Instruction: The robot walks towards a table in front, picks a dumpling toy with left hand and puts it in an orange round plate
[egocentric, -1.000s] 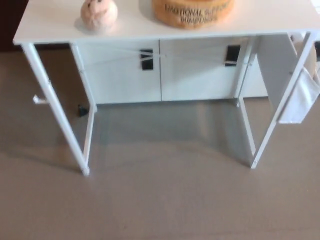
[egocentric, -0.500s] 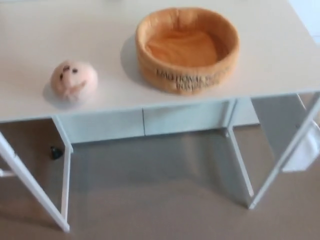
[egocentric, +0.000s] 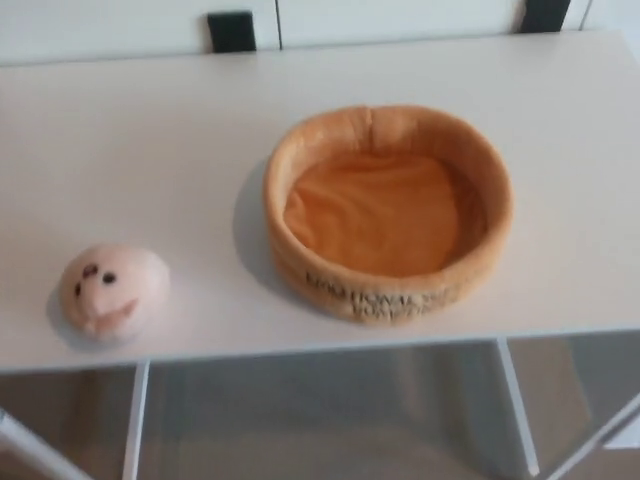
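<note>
The dumpling toy (egocentric: 113, 290) is a soft, pale pink, rounded plush with 2 dark dot eyes and a small pink mouth. It sits near the front left edge of the white worktop (egocentric: 150, 150). Well apart to its right stands the orange round plate (egocentric: 388, 212), a padded fabric dish with a thick raised rim, dark blurred lettering on its front wall and nothing inside. Neither hand is in view, so neither hand's state can be told.
</note>
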